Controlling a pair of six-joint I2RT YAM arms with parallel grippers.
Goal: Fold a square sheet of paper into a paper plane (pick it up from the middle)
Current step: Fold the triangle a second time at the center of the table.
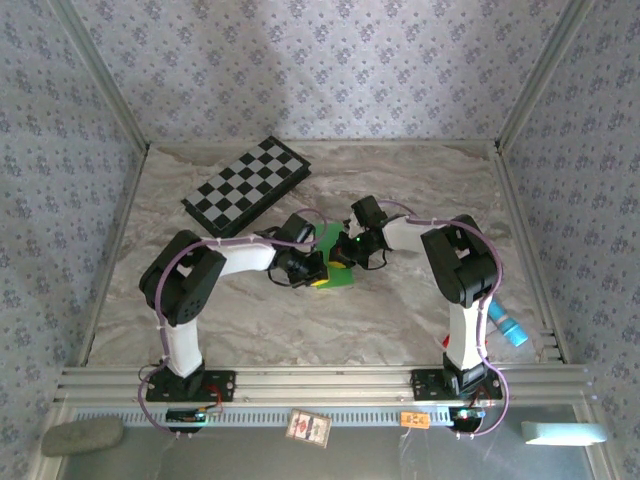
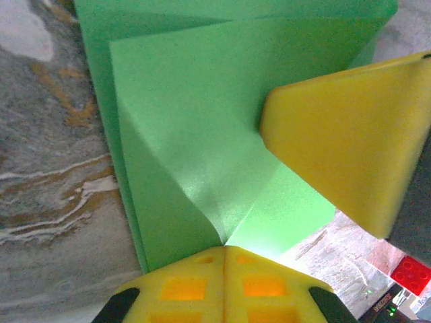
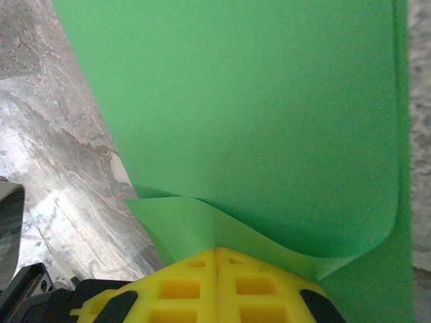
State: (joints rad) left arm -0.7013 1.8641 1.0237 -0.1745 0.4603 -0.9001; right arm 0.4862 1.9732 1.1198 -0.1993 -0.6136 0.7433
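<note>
The bright-green sheet of paper [image 1: 334, 240] lies partly folded at the middle of the marble table, with layers and diagonal creases [image 2: 202, 134]. My left gripper [image 1: 312, 270] comes at it from the left. Its yellow fingers are shut [image 2: 224, 250] on the paper's near point, where two creases meet. My right gripper [image 1: 352, 250] comes from the right, shut [image 3: 217, 252] on a lifted, curling flap [image 3: 188, 219] of the same paper. One yellow finger of the right gripper [image 2: 350, 134] rests over the paper in the left wrist view.
A black-and-white checkered board [image 1: 247, 185] lies at the back left of the table. A blue object [image 1: 508, 327] sits by the right arm's base. A red brick [image 2: 412, 274] lies beyond the paper. A small card [image 1: 308, 427] hangs on the front rail.
</note>
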